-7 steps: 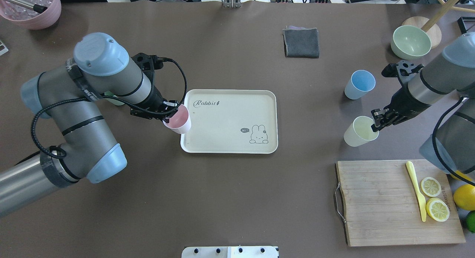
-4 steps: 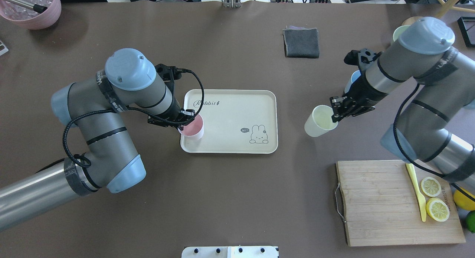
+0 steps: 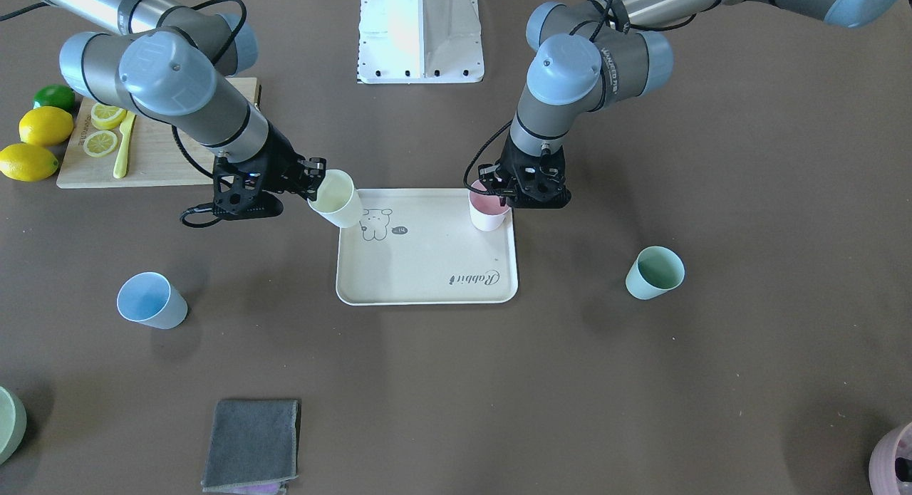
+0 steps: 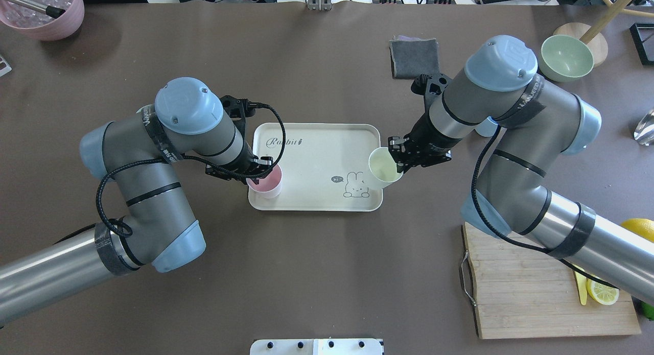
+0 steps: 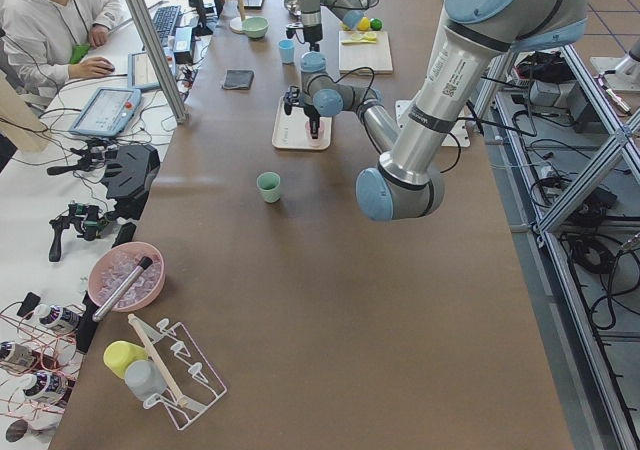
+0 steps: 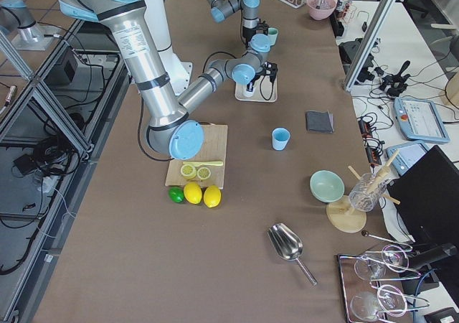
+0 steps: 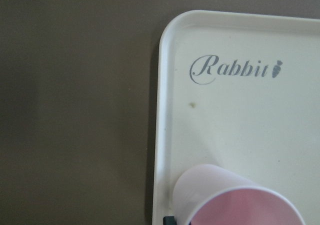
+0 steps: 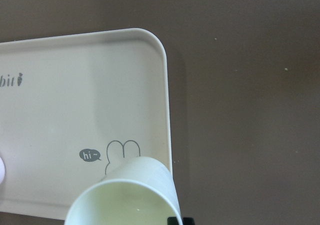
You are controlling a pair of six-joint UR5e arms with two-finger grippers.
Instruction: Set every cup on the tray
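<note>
The cream tray lies mid-table. My left gripper is opening to let go of the pink cup, which stands upright in the tray's near-left corner; it also shows in the front view and the left wrist view. My right gripper is shut on the pale yellow cup and holds it tilted over the tray's right edge, above the rabbit drawing. The mint green cup and the light blue cup stand on the table, apart from the tray.
A wooden cutting board with lemon slices and a yellow knife lies at the near right, with lemons beside it. A grey cloth and a green bowl sit at the back right. A pink bowl sits at the back left.
My left gripper carried the pink cup right, onto the tray's near-left corner. My right gripper carried the yellow cup left, from beside the blue cup to the tray's right edge.
</note>
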